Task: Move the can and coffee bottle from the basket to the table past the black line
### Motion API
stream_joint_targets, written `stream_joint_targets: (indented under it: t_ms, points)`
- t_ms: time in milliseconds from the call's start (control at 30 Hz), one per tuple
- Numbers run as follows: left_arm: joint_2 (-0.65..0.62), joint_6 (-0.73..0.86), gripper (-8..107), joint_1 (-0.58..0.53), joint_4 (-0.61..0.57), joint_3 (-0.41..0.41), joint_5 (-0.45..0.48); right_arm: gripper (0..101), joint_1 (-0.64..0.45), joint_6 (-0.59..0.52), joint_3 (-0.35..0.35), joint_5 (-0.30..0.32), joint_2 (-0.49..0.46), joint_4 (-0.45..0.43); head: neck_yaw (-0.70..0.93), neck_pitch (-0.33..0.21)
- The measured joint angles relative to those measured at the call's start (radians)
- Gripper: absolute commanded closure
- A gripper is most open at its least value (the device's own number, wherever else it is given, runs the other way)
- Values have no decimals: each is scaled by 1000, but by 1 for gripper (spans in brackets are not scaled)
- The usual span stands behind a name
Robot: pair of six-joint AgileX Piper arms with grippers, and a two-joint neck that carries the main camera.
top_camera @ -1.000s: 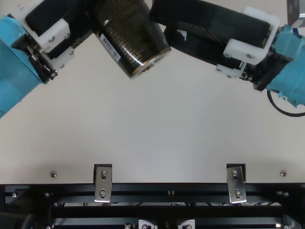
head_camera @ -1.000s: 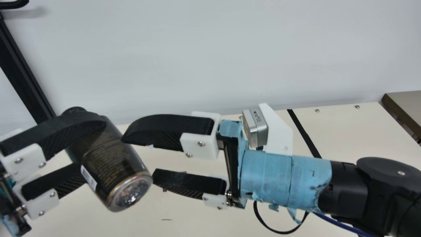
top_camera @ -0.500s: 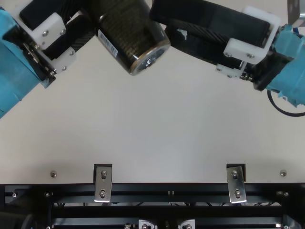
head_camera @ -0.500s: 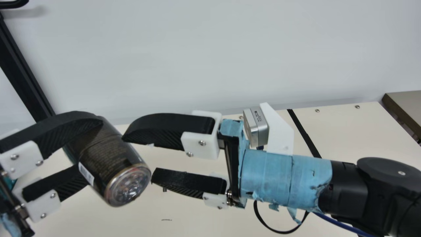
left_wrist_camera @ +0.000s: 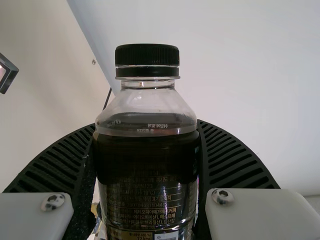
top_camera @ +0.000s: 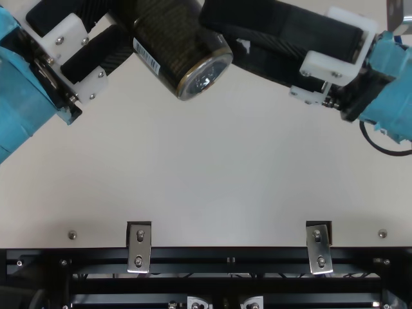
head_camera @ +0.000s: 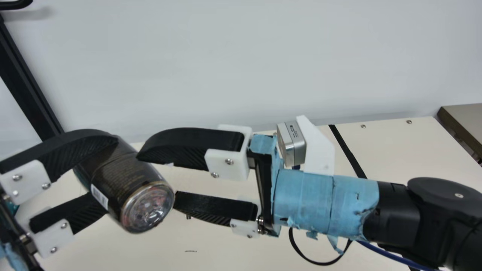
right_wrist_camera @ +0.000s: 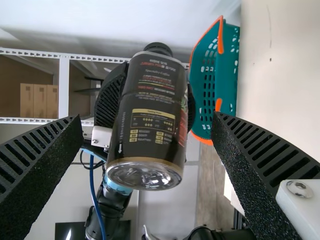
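The coffee bottle [head_camera: 130, 180] is held tilted above the cream table [head_camera: 211, 248]. At the main view's left a black post [head_camera: 28, 82] is set against a pale wall [head_camera: 241, 64]; farther right the table is crossed by the black line [head_camera: 344, 148], and past its right edge a brown-edged board [head_camera: 465, 116] is seen. In the right wrist view, white shelving [right_wrist_camera: 64, 80] with brown boxes [right_wrist_camera: 39, 100] and a teal basket [right_wrist_camera: 227, 75] rimmed in orange are shown.

The left arm is cut off by the main view's left edge, the bottle's upper part is partly covered there by a finger, and a stretch of the line is hidden behind the right arm.

The bottle is clamped between the fingers of the left gripper [head_camera: 110, 176], its black cap [left_wrist_camera: 147, 56] shown in the left wrist view. Its base is pointed towards the right gripper [head_camera: 156, 178], whose fingers are spread apart; whether they are touched by it cannot be told.
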Motion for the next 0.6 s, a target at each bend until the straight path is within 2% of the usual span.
stream_joint_targets:
  t_ms: [600]
  points:
    - [0,0,89,0,0,0,0,0,87,40,-67,-25,57,1,0,0]
